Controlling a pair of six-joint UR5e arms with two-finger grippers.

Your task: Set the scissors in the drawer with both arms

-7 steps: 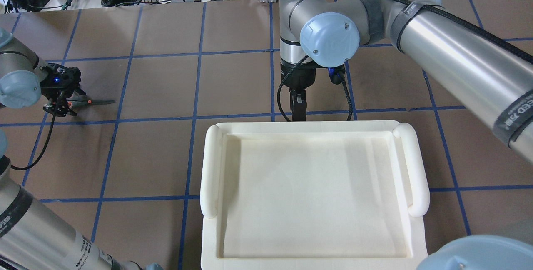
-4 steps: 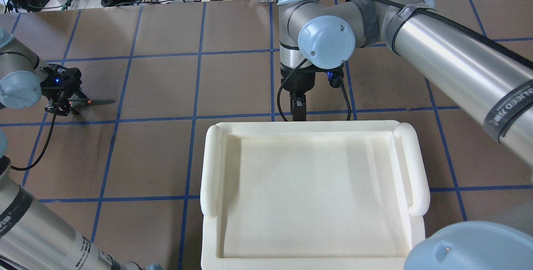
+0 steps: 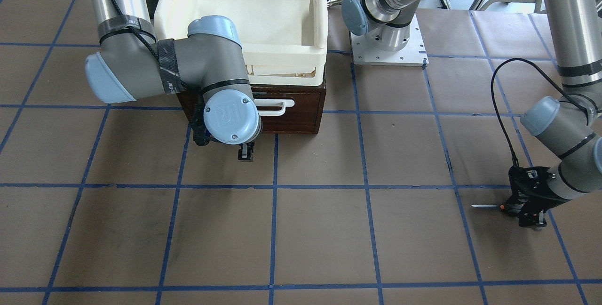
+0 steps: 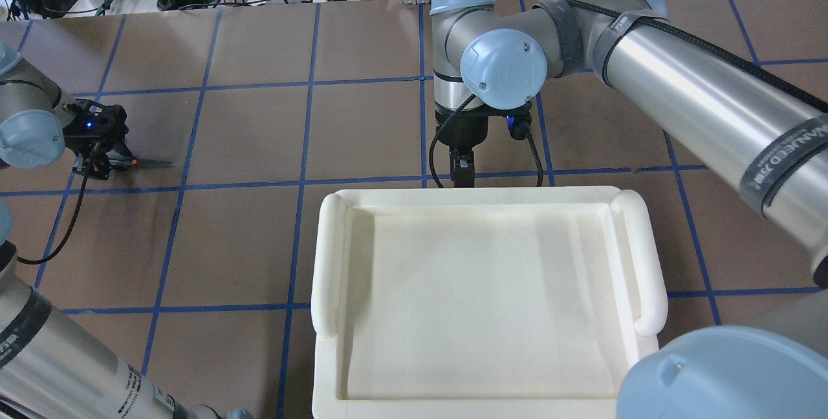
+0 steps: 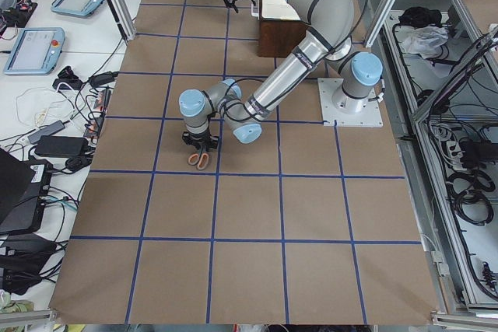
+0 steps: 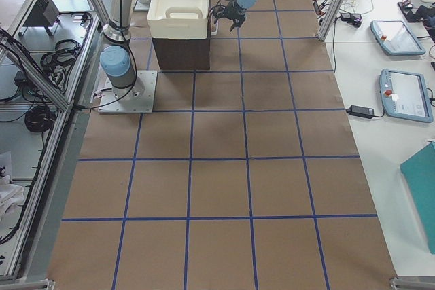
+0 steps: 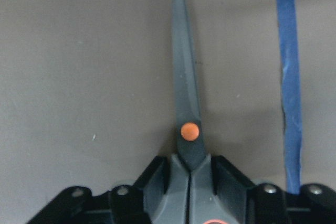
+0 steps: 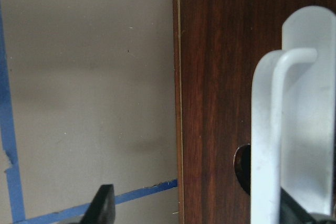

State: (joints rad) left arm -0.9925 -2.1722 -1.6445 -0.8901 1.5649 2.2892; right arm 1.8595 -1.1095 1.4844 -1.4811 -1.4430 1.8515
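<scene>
On the brown taped table [image 4: 259, 244], the left gripper [image 4: 97, 161] is clamped on the scissors [image 7: 185, 103] by their handles, the blades pointing straight out ahead of it. The right gripper [image 3: 246, 152] faces the drawer [image 3: 296, 119] front with its fingers spread at the white handle [image 3: 277, 106].

Orange-handled scissors [image 7: 186, 103] closed, blades level; dark wooden drawer [image 3: 305, 112] shut.

We watch the left gripper [image 4: 102, 164] narrowing onto the scissors [image 4: 152, 161], nudging them slightly left and nearer, while the right arm [image 4: 503, 70] swings its wrist a touch leftward.
</scene>
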